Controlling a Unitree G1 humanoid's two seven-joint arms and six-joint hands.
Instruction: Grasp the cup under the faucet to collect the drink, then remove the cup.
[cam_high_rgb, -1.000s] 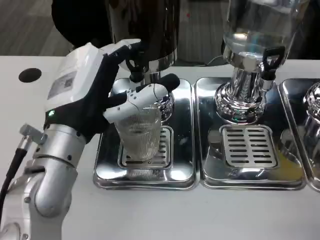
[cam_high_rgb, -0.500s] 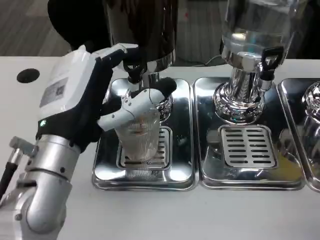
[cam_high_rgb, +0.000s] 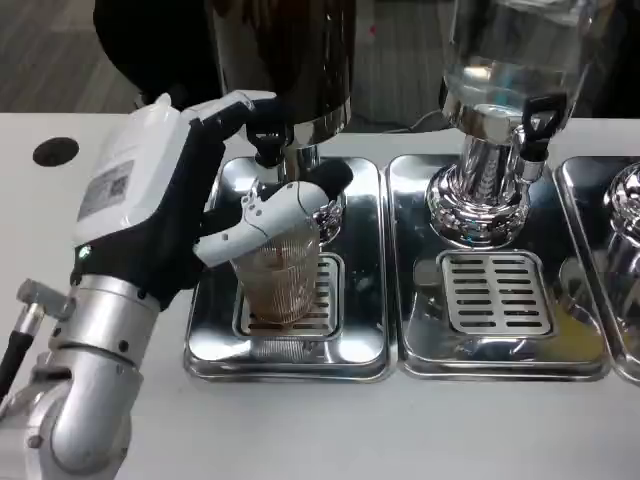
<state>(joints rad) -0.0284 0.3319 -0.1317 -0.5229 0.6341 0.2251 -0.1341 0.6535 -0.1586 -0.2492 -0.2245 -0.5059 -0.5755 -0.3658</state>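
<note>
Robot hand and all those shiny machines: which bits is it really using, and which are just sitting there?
In use:
- left robot hand, working the faucet
- ribbed clear cup, brown drink inside
- black faucet above it
- drip tray underneath

Just there:
- clear-tank dispenser
- its drip tray

Left hand (cam_high_rgb: 165, 215): white back, black palm; lower finger above the cup, one finger raised against the faucet.
Cup: clear ribbed glass cup (cam_high_rgb: 281, 285), upright on the slotted grate of the left steel drip tray (cam_high_rgb: 215, 345), holding brown liquid.
Faucet: black tap (cam_high_rgb: 268, 148) directly above the cup, on the dark-bodied drink dispenser (cam_high_rgb: 290, 60) at the table's far edge.
Middle station: clear-tank dispenser (cam_high_rgb: 510, 50) with chrome base over a second steel drip tray (cam_high_rgb: 420, 340).
Table: white table (cam_high_rgb: 330, 430); black round hole (cam_high_rgb: 55, 152) near its far left corner.
</note>
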